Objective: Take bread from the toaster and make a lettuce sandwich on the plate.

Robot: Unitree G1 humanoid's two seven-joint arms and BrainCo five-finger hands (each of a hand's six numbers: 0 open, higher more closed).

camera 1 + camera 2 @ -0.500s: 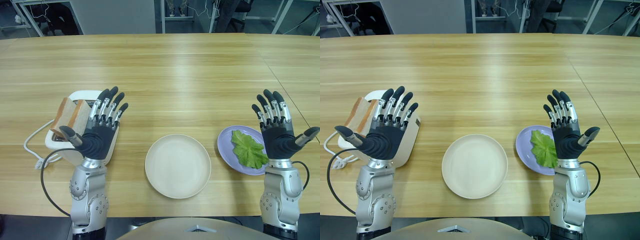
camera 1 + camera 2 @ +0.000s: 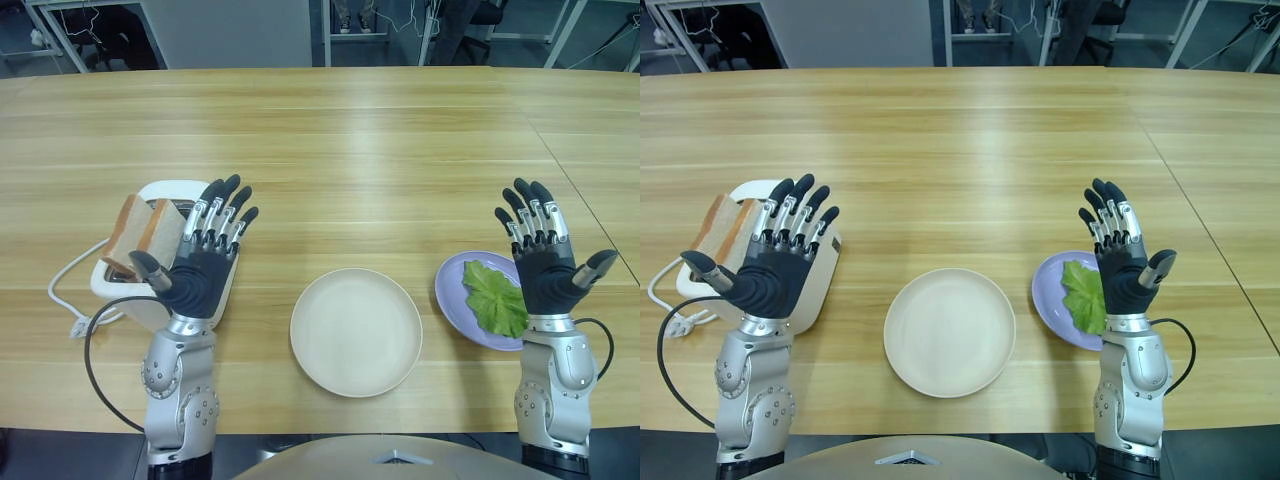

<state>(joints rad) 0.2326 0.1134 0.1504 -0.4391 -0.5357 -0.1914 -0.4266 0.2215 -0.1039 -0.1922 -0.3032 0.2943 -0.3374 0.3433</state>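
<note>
Bread slices (image 2: pixel 140 232) were seen standing in the white toaster (image 2: pixel 165 190), just left of and behind the left robot hand (image 2: pixel 198 278), which was upright, its fingers spread, gripping nothing. The cream plate (image 2: pixel 355 331) was set on the wooden surface (image 2: pixel 350 150) between both hands. Lettuce (image 2: pixel 492 295) on the purple dish (image 2: pixel 452 290) was partly hidden behind the right robot hand (image 2: pixel 548 272), likewise splayed and empty.

2 eyes on robot head, side by side, facing forward and down across counter (image 2: pixel 330 130) from near edge. Close, steep angle. Both share nearly whole counter; plate (image 2: pixel 355 331) lands further left in right eye view.
</note>
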